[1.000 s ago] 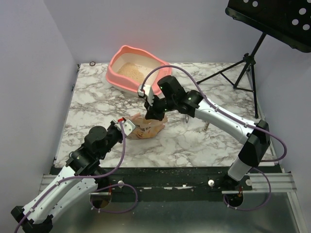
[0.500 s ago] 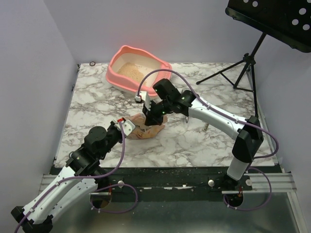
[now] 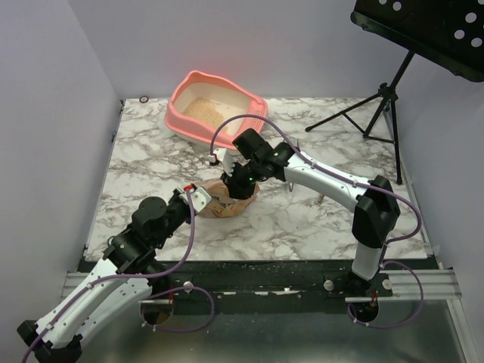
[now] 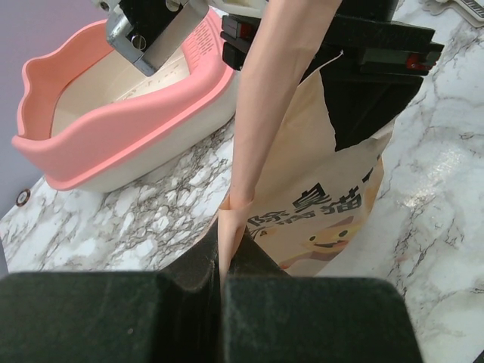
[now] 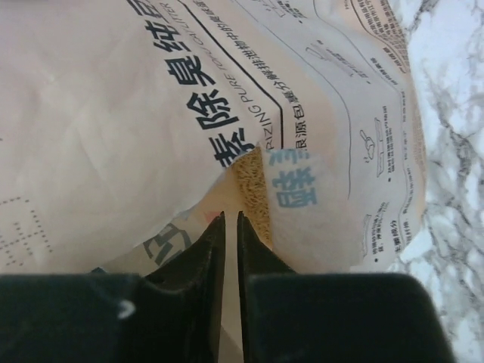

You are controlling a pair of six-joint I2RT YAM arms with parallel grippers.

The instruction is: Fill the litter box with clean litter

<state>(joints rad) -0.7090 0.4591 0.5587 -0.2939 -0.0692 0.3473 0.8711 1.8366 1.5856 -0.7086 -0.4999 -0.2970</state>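
Edge: left gripper [image 4: 225, 257] clamped on tan paper litter bag [image 4: 318, 227].
Box: salmon-pink plastic litter box [image 3: 176, 106] behind bag, beige clean litter [image 3: 206, 111] inside.
Mouth: right gripper [image 5: 231, 223] nearly closed, opening, no paper between fingertips.
Risk: paper rips, granules spill onto marble table [image 3: 302, 219].

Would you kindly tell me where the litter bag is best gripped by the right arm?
Pinch the litter bag by the thin paper lip beside its torn mouth, coming from above with the jaws astride the edge. That lip stands free and flat, fit for a pinch; the left gripper holds a similar fold at the near end.
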